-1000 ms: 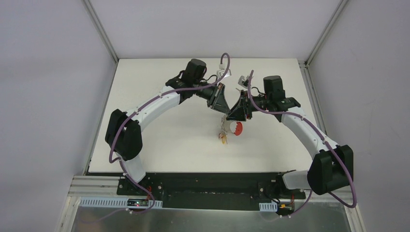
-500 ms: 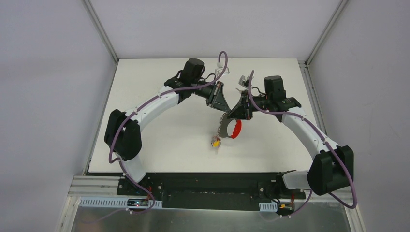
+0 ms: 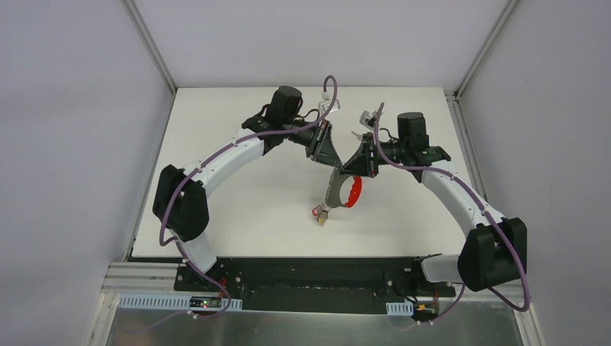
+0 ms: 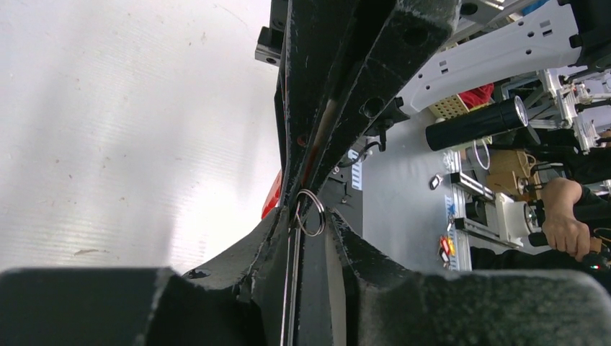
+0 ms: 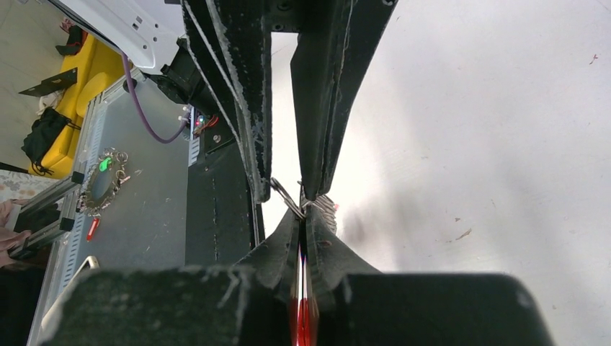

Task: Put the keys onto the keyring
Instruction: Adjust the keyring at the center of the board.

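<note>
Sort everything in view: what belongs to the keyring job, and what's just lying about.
Job: keyring, clamped in the right tool; keys bunched at its grey end.
Lying about: second oval loop with a green tag, on the metal shelf; black cylinder; yellow object.

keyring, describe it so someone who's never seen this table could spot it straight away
On the white table, look to the far middle where the left gripper and right gripper nearly meet. The right one holds the keyring, an oval loop. Nothing else there is half bright red and half grey, with a small bunch of keys at its near end.
</note>
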`<state>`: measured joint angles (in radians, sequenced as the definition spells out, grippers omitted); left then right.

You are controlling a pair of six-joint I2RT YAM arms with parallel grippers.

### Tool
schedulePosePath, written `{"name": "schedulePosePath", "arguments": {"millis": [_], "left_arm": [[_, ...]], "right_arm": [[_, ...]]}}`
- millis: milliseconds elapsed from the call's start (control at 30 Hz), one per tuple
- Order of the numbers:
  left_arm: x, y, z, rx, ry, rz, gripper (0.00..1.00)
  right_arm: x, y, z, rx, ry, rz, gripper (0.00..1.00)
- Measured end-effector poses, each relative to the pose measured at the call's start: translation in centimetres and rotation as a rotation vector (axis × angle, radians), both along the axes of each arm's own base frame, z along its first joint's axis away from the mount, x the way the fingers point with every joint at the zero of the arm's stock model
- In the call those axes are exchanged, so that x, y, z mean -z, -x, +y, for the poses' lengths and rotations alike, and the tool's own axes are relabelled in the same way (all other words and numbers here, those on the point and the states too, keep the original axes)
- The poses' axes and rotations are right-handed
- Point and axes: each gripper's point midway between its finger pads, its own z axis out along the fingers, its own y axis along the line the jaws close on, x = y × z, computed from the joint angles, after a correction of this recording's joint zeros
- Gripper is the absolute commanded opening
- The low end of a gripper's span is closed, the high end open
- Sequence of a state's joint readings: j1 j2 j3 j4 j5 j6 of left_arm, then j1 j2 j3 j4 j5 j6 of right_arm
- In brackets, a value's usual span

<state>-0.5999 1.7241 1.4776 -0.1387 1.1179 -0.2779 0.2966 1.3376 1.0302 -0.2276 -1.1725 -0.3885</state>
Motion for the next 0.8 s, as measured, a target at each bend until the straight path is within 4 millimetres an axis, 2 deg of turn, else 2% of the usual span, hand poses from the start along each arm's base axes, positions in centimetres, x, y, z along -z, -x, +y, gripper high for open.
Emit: {"name": "schedulePosePath", "arguments": {"millis": [267,600,800], "left_arm": [[0.64,0.38,0.48,0.011,-0.031,0.001,0.28],[0.52,0.09,0.76,-0.002,-0.040,-0.022,0.14],[0.11,-0.12,0.78,-0.015,-0.048,-0.027,0.12]], "right_arm": [[0.16,0.17,-0.04,-0.003,-0.005,0.015,0.00],[-0.03,-0.02,-0.11,0.008,-0.016,0.032,0.00],[-0.15,-0.27,-0.07,0.013,-0.023,0.025,0.00]]}}
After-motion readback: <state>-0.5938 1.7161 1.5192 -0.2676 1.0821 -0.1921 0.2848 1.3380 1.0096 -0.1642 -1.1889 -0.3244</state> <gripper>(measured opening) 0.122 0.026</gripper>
